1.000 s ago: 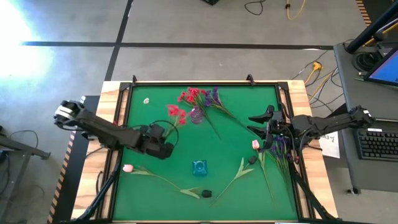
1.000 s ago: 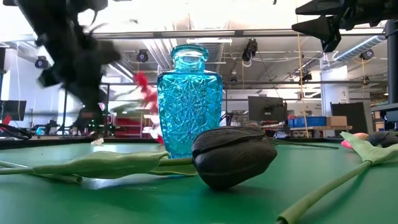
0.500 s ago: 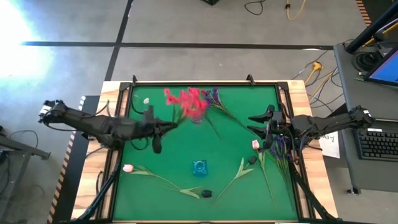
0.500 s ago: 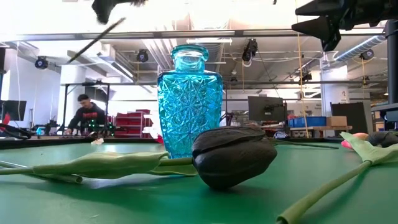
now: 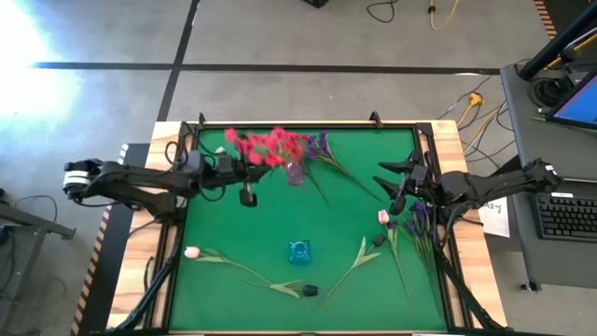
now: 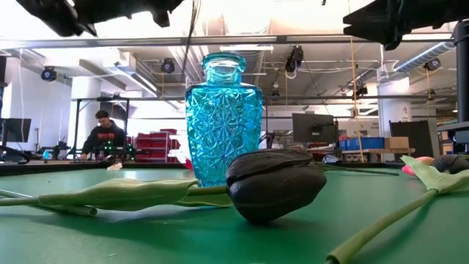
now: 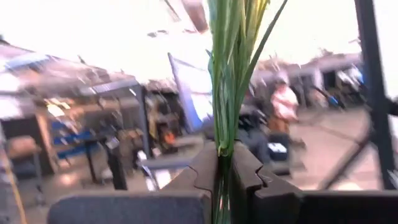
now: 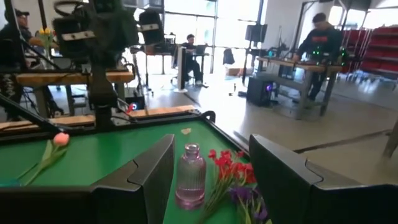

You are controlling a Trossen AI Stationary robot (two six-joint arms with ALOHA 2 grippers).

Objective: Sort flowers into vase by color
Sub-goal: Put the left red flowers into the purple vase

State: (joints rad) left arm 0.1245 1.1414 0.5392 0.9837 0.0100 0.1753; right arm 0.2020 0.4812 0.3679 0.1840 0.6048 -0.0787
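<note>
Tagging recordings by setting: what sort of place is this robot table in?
Probably a large open robotics lab or workshop. Beyond the green table, the right wrist view shows people at a workbench on a bare concrete floor; the low view shows monitors and ceiling-mounted fixtures.

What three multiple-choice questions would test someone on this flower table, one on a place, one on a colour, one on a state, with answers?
1. Where is the blue vase?
A. far left corner
B. near the table's middle, toward the front
C. off the table

2. What colour is the small vase beside the red flowers lying on the table?
A. pale purple
B. yellow
C. black

3. What is the left tool doing?
A. open, empty
B. shut on green stems
C. resting on the mat

Answers:
1 B, the high view shows it on the green mat there.
2 A, the right wrist view shows it lilac.
3 B, the left wrist view shows stems clamped between the fingers.
</note>
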